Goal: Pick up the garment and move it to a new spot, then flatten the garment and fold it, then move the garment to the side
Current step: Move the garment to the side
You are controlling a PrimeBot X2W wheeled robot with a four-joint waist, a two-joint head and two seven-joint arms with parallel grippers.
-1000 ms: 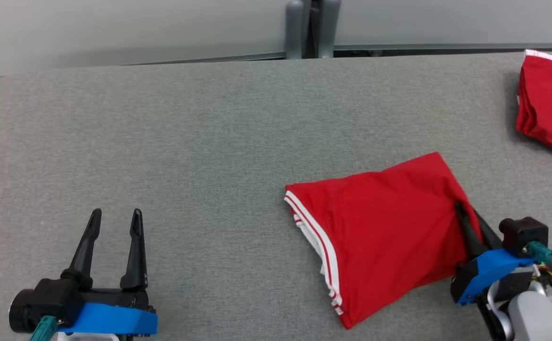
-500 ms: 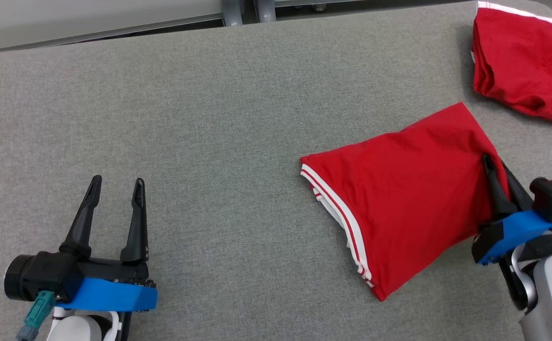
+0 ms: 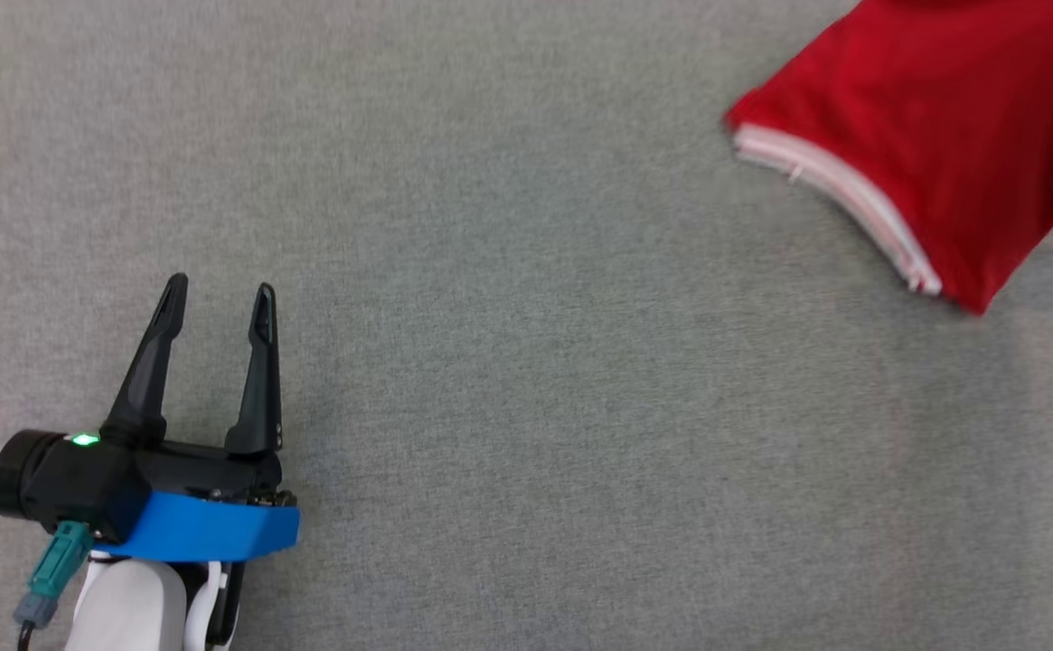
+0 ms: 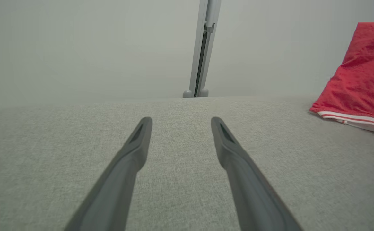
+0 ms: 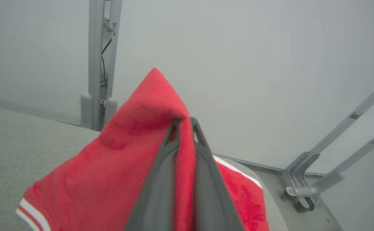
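**A:** Where's the garment?
**B:** The red garment (image 3: 924, 108) is at the top right of the head view, on the grey counter (image 3: 526, 380). It's blurred and cut off by the top and right edges.
**A:** Material?
**B:** Soft matte knit, slightly fuzzy up close. The hem is a white band with thin red stripes.
**A:** Held?
**B:** Yes. The right end effector (image 5: 184, 121) is nearly closed, its two long dark fingers pinching a fold of the cloth. The fold peaks to a point above the fingertips. The rest drapes down and left to the counter, with the striped hem corner lowest.
**A:** Left side?
**B:** The left end effector (image 3: 220, 287) is spread wide with nothing between its tapered fingers. It's over the counter at lower left, well apart from the garment. It doesn't touch the surface.
**A:** Counter?
**B:** Fine grey woven fabric, flat. Behind it is a plain pale wall with an upright grey metal post (image 4: 203, 48) at the far edge.
**A:** Anything unclear?
**B:** The fingers hide the pinched section. Can't tell how much of the cloth lies flat and how much hangs.
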